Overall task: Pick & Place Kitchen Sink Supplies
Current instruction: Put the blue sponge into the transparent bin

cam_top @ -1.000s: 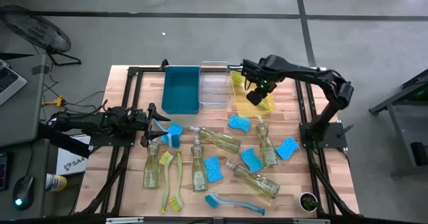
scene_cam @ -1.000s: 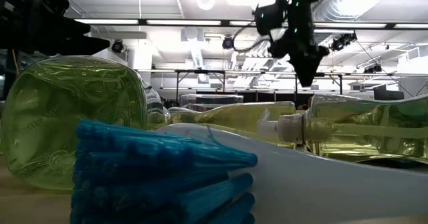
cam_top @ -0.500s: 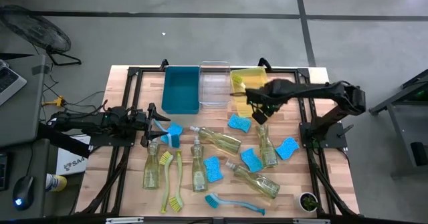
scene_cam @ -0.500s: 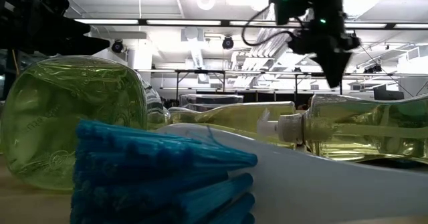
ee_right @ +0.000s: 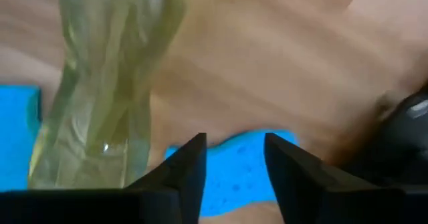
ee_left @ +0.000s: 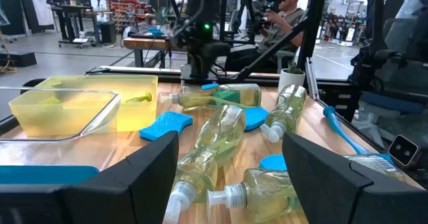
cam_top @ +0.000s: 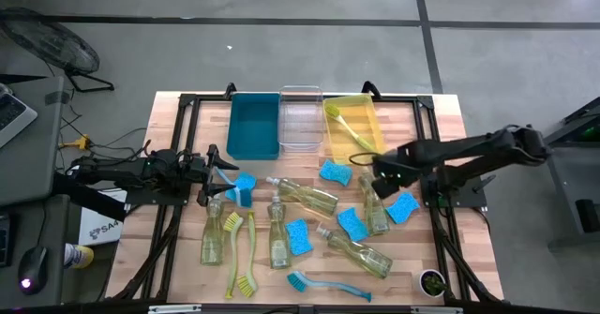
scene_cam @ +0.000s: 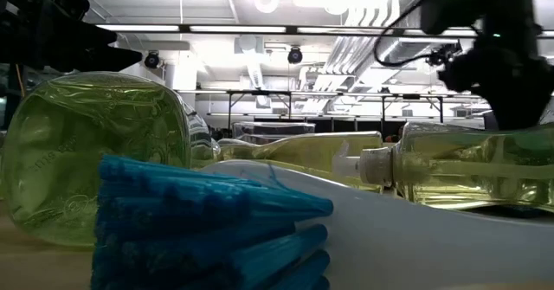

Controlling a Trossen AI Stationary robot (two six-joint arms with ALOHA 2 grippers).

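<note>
- My right gripper (cam_top: 382,173) hovers released over a sponge (ee_right: 234,170), soap bottle (cam_top: 372,204) at its 9 o'clock.
- Left gripper (cam_top: 212,172) waits released at table's (cam_top: 169,248) 9 o'clock.

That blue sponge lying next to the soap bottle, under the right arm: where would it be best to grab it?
Probably from straight above, across its narrow width. The sponge lies flat on the table, so only its side edges offer a pinch. The right end effector hangs open just above it, with the soap bottle close alongside, so the finger on that side needs care.
</note>
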